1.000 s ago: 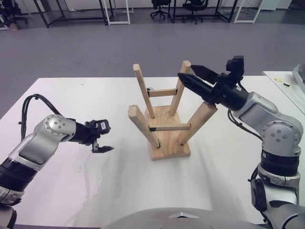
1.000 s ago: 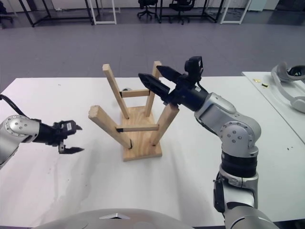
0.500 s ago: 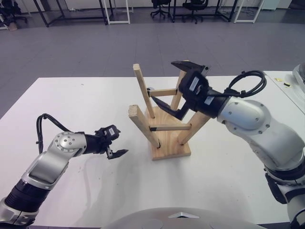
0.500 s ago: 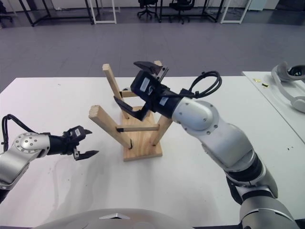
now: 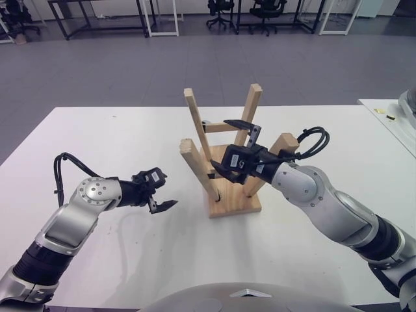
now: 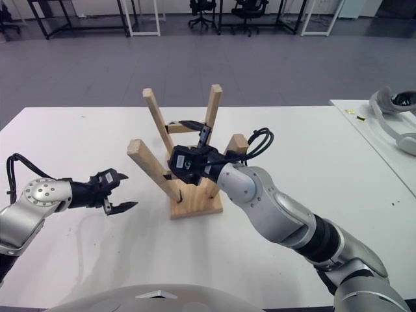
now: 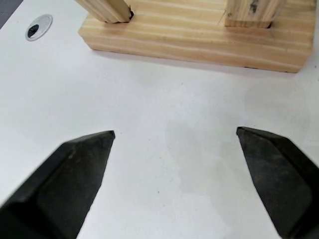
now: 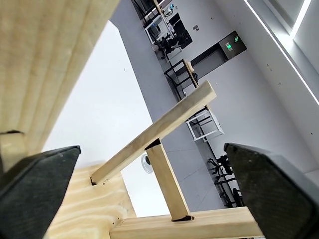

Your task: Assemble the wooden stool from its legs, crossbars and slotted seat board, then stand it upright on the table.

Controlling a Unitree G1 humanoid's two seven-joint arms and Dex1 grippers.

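Pale wooden stool (image 5: 229,200) upside down on the white worktop (image 5: 117,136)!
Seat board flat, four legs (image 5: 197,123) pointing up. The right gripper (image 5: 220,147) is in among them, spread wide, gripping nothing. The left gripper (image 5: 166,190) hovers low beside the stool, gaping wide, empty too.

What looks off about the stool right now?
The stool stands upside down on its seat board. Its near left leg leans outward, like the others. The right tool is open between them.
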